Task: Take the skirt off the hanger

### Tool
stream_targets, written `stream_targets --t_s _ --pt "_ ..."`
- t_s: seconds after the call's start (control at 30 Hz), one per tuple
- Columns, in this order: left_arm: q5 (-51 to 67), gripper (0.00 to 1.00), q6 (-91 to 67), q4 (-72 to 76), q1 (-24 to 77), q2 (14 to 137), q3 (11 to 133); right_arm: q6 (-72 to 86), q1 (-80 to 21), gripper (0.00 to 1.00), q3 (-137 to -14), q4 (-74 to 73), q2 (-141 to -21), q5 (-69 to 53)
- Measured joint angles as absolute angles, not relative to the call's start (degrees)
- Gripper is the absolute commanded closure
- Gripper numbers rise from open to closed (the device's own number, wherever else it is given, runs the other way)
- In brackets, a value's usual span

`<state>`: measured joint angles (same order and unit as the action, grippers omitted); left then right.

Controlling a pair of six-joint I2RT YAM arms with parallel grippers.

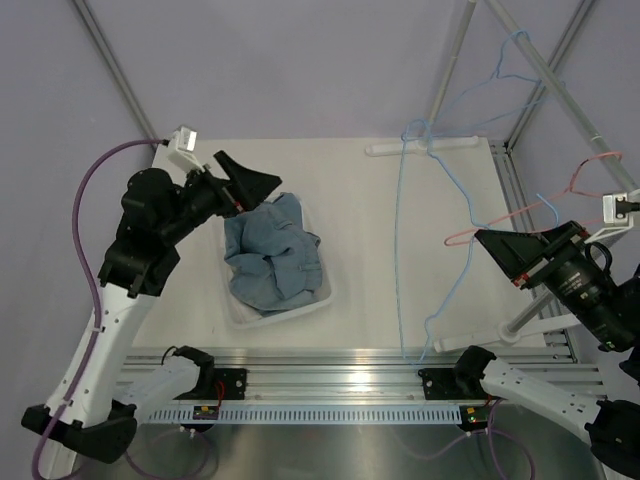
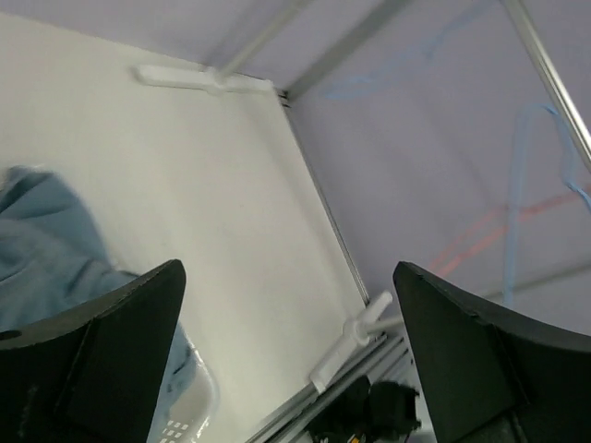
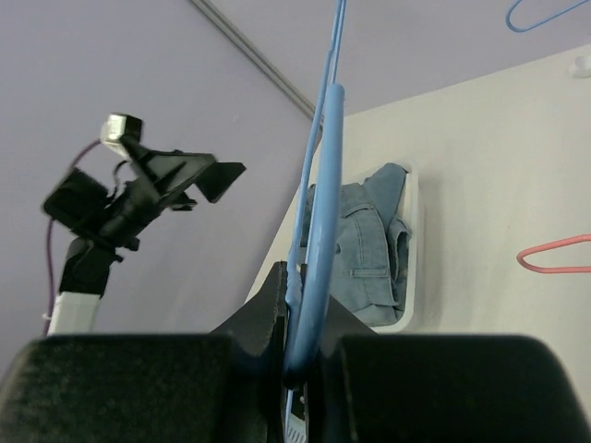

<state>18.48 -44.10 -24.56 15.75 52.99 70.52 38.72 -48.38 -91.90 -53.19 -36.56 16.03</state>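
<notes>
The blue denim skirt [image 1: 272, 250] lies crumpled in a white basket [image 1: 285, 315] left of the table's middle, off the hanger. My left gripper [image 1: 250, 185] hovers high above the skirt's far-left edge, open, with nothing between its fingers [image 2: 111, 351]; the skirt [image 2: 46, 240] shows at the left of its view. My right gripper [image 1: 497, 255] at the right is shut on the wire of the bare blue hanger [image 1: 397, 240]. In the right wrist view the hanger [image 3: 319, 231] runs up from the closed gripper [image 3: 303, 323], with the skirt [image 3: 365, 240] beyond it.
A pink hanger [image 1: 500, 220] and another blue hanger [image 1: 505, 60] hang from the slanted rack pole [image 1: 560, 90] at the back right. The rack's white foot [image 1: 430, 148] lies along the table's far edge. Aluminium rails run along the near edge.
</notes>
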Motion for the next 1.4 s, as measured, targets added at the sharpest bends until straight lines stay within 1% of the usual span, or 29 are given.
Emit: stream_targets --t_s 0.13,0.27,0.3,0.4,0.5,0.67,0.77,0.97,1.23,1.4 --pt "15.94 0.04 -37.43 -25.26 29.67 55.48 79.79 40.47 -48.38 1.0 -92.29 -53.36 -40.16 19.2" --pt "12.34 0.06 -31.18 -27.22 39.4 55.88 83.83 43.0 -48.4 1.0 -92.38 -55.13 -44.1 23.2" --pt "10.57 0.06 -29.1 -28.29 43.27 56.47 84.79 43.59 -48.4 1.0 -92.38 -55.61 -44.84 23.92" --pt "3.16 0.07 -23.14 -32.05 55.18 59.68 88.31 46.19 -48.4 1.0 -92.38 -57.41 -47.79 27.18" --pt "-8.49 0.07 -17.1 -36.12 68.42 65.28 91.7 48.42 -48.4 1.0 -92.38 -59.09 -50.02 29.41" --pt "-25.26 0.06 -10.22 -41.54 83.18 71.81 91.88 51.48 -48.42 1.0 -92.38 -61.23 -52.82 32.05" --pt "-31.35 0.06 -8.36 -43.44 87.29 73.1 91.88 52.6 -48.42 1.0 -92.38 -61.87 -53.52 32.71" --pt "-37.82 0.06 -7.81 -44.03 90.08 73.3 91.88 53.67 -48.42 1.0 -92.38 -62.11 -53.58 33.5" --pt "-42.11 0.05 -7.84 -43.99 95.79 78.61 92.03 54.13 -48.42 1.0 -92.38 -62.11 -53.43 33.52" --pt "-42.98 0.05 -8.32 -44.56 97.14 82.3 92.12 54.28 -48.42 1.0 -92.38 -62.11 -53.36 33.52"
